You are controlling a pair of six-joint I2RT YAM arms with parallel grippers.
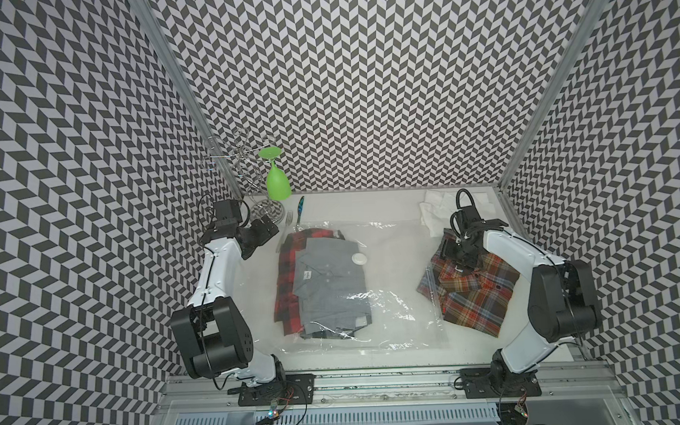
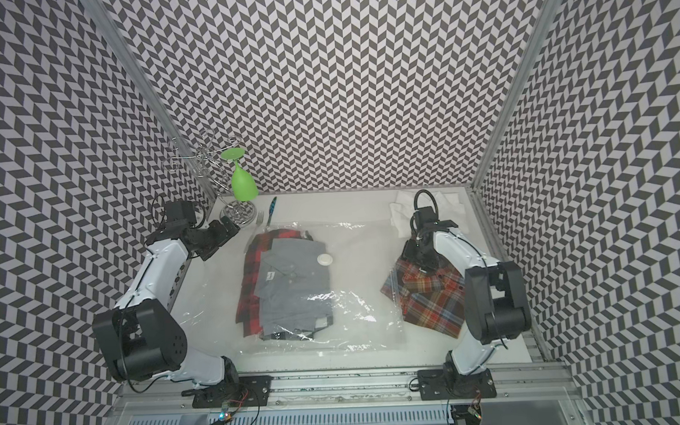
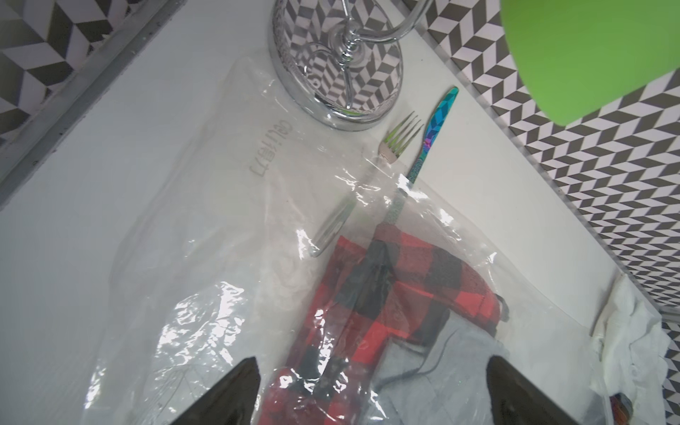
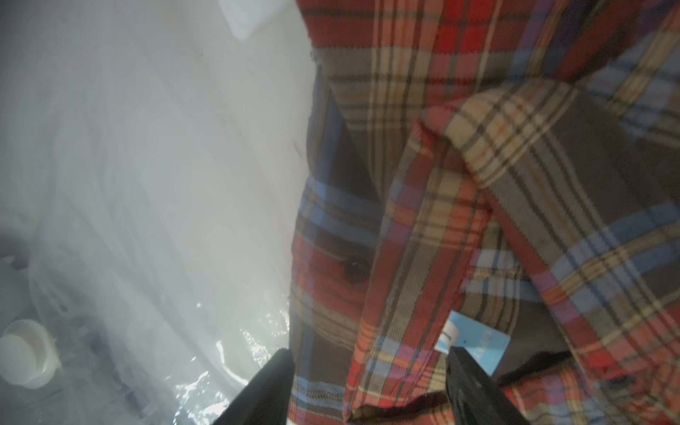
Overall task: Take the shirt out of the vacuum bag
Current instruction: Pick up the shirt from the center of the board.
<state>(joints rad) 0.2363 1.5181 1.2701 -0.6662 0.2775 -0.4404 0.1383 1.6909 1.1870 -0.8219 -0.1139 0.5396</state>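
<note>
My left pincer (image 1: 259,233) is wide open, empty. The right pincer (image 4: 369,355) straddles the plaid shirt (image 1: 469,294) at the right edge of the vacuum bag (image 1: 390,258); whether it grips, I cannot tell. I should drag the shirt fully clear, slowly.

Shirts: three that can be told apart, one red-and-black checked shirt (image 1: 286,270), one grey shirt (image 1: 329,287) and one multicoloured plaid shirt (image 1: 473,294); whether the dark edge under the grey one is a fourth cannot be told. One clear vacuum bag (image 1: 390,258) with one round white valve cap (image 1: 358,258). One crumpled white cloth (image 1: 433,210). Two pieces of cutlery: one silver fork (image 1: 290,216), one iridescent blue-green knife (image 1: 301,207). One green wine glass (image 1: 277,180). One chrome wire glass rack (image 2: 237,213). Two robot arms, left arm (image 1: 216,272) and right arm (image 1: 515,254), and two grippers: left gripper (image 3: 371,401), right gripper (image 4: 368,390)
</note>
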